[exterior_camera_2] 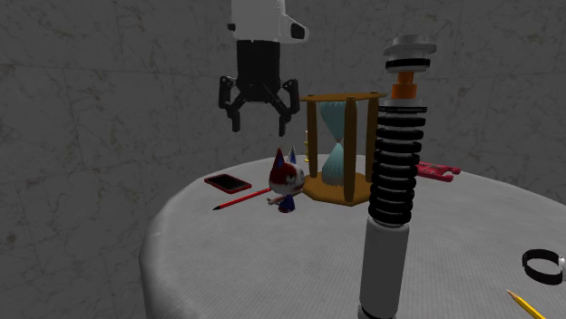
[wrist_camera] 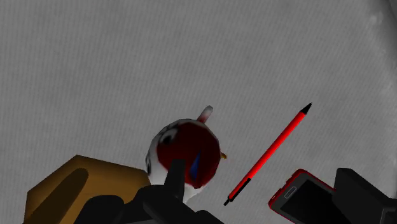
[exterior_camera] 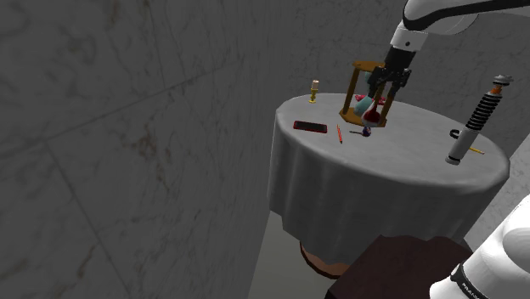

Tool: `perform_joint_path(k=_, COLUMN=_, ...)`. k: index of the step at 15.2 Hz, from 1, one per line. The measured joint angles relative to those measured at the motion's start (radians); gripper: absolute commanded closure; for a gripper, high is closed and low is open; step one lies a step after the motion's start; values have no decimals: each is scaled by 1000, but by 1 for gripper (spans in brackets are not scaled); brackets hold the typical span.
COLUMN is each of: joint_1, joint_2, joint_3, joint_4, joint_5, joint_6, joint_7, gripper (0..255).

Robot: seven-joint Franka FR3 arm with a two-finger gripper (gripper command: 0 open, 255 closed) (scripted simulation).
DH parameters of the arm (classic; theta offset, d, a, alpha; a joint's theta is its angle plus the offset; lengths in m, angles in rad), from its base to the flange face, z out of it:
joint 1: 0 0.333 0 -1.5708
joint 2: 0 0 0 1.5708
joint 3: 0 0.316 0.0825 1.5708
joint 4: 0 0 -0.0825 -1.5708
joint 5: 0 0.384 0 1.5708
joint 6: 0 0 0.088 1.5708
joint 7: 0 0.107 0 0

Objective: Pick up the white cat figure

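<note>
Cat figure (exterior_camera_2: 286, 184): a small, glossy, rounded toy with a white face, pointed red ears and a blue lower body. It stands upright on the grey cloth of the round table (exterior_camera_2: 272, 263), well in from the edge nearest the second exterior view. It is just beside the hourglass (exterior_camera_2: 343, 154), on that view's left, close to its base. The hourglass has a brown frame with six-sided end plates, slim posts and pale teal glass.

A thin red pen (exterior_camera_2: 243, 199) with a black tip lies flat on the cloth on the cat's other side. Beyond it lies a flat phone (exterior_camera_2: 227, 184), dark-screened with a red rim. Nearer the table's edge a tall black ribbed handle (exterior_camera_2: 395, 172) stands upright, grey at both ends with an orange ring. A black ring (exterior_camera_2: 542, 264) and a yellow pencil (exterior_camera_2: 526, 304) lie by the edge at that view's right. The cloth is matte and hangs in soft folds.

The black gripper (exterior_camera_2: 261, 122) hangs in the air above the cat, a little toward the second exterior view's left. Its fingers are spread apart and hold nothing, and there is clear space between them and the toy. From the wrist, the cat's (wrist_camera: 184, 149) red-and-white head shows from above, just past one fingertip.
</note>
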Motion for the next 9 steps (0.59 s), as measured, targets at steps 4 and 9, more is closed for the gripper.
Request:
perform_joint_path(k=4, joint_1=-22, joint_2=128, joint_3=-54, joint_4=108, joint_5=42, joint_6=13, joint_7=-50, gripper=0)
perform_joint_path(k=9, joint_1=-35, joint_2=196, joint_3=-76, joint_4=125, joint_5=69, joint_6=59, joint_7=-76, gripper=0)
